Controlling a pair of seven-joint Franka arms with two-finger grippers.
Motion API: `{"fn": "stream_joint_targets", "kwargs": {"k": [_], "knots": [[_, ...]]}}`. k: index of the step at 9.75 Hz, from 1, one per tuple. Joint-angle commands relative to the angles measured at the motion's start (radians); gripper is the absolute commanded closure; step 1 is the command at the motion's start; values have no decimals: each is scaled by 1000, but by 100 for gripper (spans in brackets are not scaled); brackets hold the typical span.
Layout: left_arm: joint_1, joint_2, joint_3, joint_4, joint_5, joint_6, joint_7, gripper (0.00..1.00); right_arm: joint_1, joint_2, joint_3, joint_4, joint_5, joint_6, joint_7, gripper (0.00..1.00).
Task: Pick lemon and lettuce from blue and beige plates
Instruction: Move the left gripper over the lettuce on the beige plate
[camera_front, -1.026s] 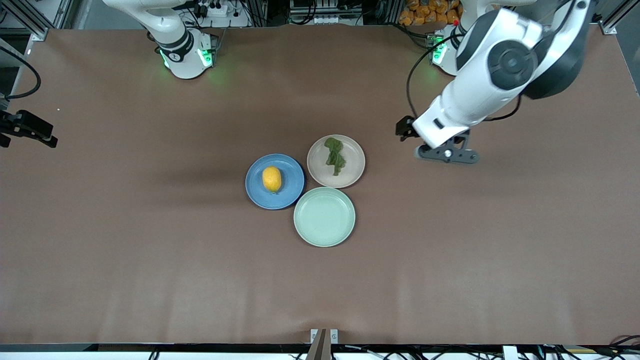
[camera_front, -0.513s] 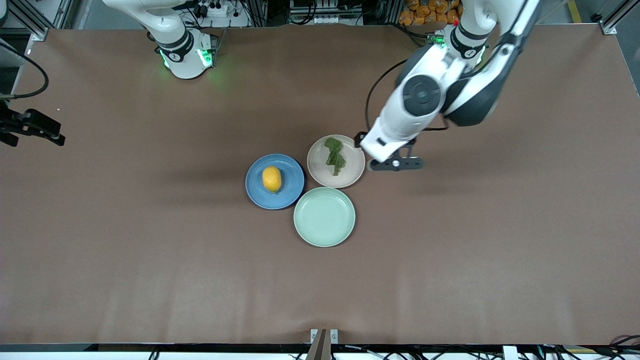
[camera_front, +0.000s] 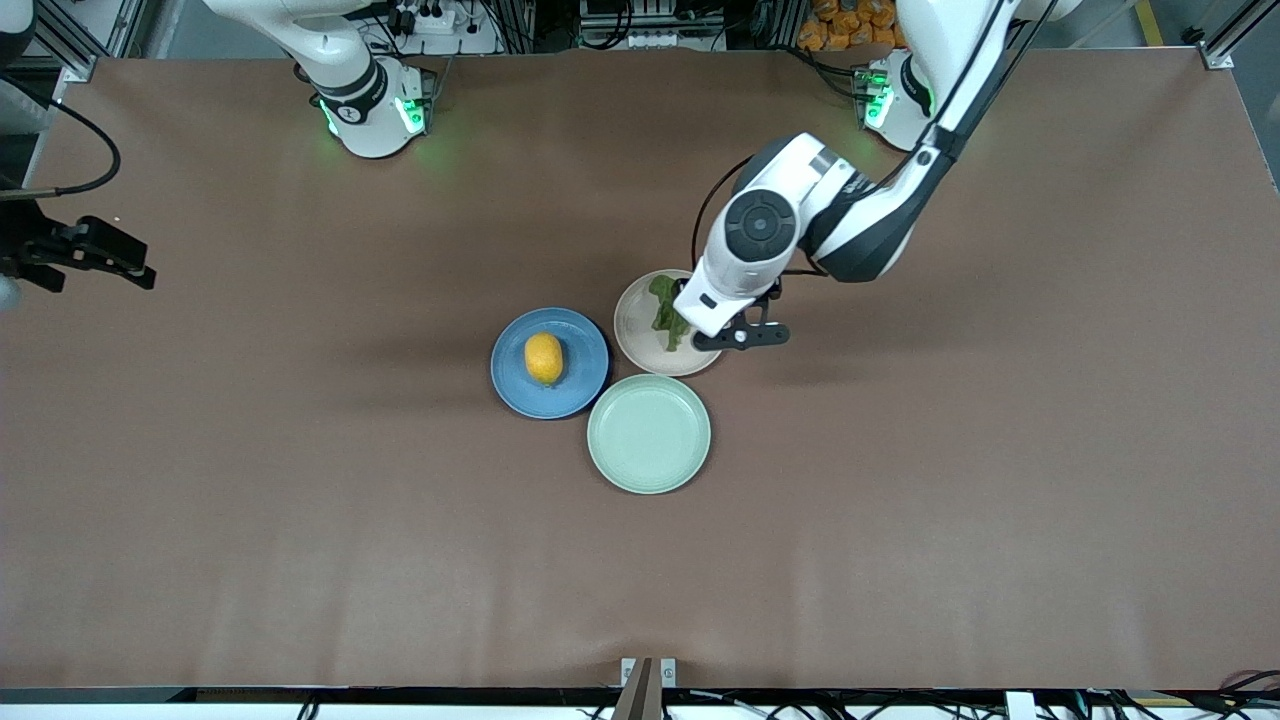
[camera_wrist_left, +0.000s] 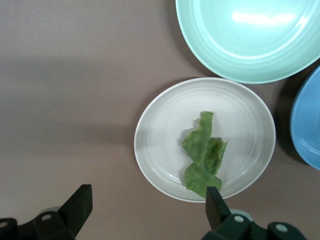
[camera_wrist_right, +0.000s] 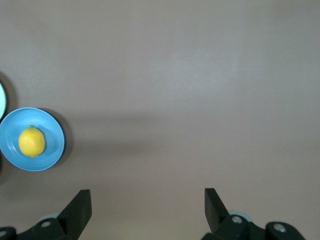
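Showing spread fingers (camera_wrist_left: 80, 205), left gripper (camera_wrist_left: 145, 210) over lettuce (camera_wrist_left: 202, 155)

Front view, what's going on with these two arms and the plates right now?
The left pincer hangs open over the beige plate, lined up on the lettuce but not touching it. The right pincer is open too, up over bare table toward the right arm's end, away from the lemon lying on the blue plate. A green plate sits empty, nearest the front camera. Nothing has been picked up yet.
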Motion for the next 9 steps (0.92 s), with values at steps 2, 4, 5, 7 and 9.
{"fn": "stream_joint_targets", "kwargs": {"k": [2,4,5,7,9], "knots": [[-42,88,0,29,36,45,-92,0,86,31,-2,12,13,-26,85,0],[-68,134,3,40,36,52,-112,0,135,63,-2,12,15,-21,164,0],[-80,158,5,60,33,52,-115,0,158,80,-2,12,17,-17,189,0],[-105,197,12,84,36,52,-150,0,168,117,-2,12,91,-11,224,0],[-116,212,12,85,36,88,-159,0,175,160,-2,11,130,11,255,0]]}}
